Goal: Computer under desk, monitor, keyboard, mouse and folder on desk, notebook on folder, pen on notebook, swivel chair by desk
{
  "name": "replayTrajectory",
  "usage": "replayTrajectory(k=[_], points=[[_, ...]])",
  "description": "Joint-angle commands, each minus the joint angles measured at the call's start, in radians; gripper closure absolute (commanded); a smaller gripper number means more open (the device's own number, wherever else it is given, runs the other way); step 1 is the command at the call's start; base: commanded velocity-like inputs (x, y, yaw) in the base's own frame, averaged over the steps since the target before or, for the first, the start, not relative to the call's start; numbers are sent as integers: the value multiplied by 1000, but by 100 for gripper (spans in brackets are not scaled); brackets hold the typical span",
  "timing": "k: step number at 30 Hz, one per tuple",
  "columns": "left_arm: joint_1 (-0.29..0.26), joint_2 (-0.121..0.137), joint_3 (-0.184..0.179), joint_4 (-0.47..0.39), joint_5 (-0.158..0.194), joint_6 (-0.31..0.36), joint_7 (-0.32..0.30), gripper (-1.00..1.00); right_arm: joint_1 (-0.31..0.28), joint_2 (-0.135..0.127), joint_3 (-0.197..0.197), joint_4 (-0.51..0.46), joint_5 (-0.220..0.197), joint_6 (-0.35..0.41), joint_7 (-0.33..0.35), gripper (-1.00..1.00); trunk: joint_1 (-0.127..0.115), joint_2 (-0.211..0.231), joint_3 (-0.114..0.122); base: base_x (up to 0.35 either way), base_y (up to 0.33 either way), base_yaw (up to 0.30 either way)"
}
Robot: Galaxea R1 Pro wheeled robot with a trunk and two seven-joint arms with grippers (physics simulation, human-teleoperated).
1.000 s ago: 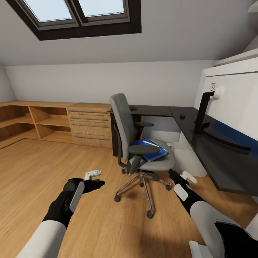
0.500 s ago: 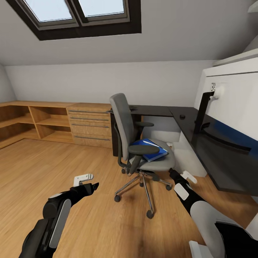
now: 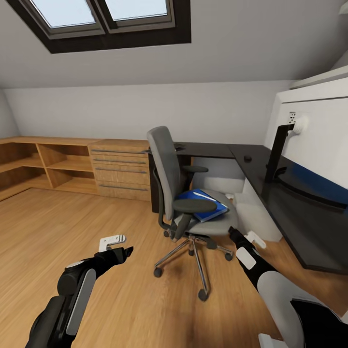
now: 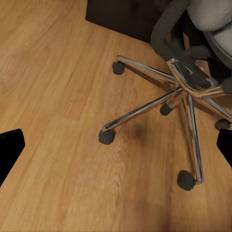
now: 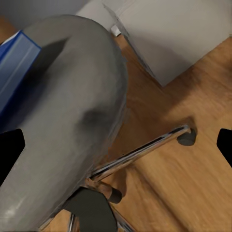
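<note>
Layout of the workspace corner, head view.
The swivel chair (image 3: 189, 203) stood at centre on the floor (image 3: 58, 222), its back turned left, with the folder (image 3: 203, 203) lying on its seat. The desk (image 3: 290, 208) ran along the right and the far wall behind the chair; the monitor (image 3: 314, 145) stood on its right wing. A drawer unit (image 3: 121, 169) and shelves (image 3: 43, 164) lay far left.
</note>
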Motion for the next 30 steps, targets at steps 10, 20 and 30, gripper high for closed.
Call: replayTrajectory(k=[10,20,30], points=[[-1,-1,3,14,9,6,4,-100,-1,-3,4,4,-15,-5,-1,-100,0,0,-1,195,0,0],[0,-2,3,15,9,7,4,-100,-1,-7,-13,5,-16,-5,-2,-100,0,0,-1,21,0,0],[-1,-2,3,15,9,8,4,-100,0,-16,-55,7,-15,-5,-3,-100,0,0,-1,99,0,0]])
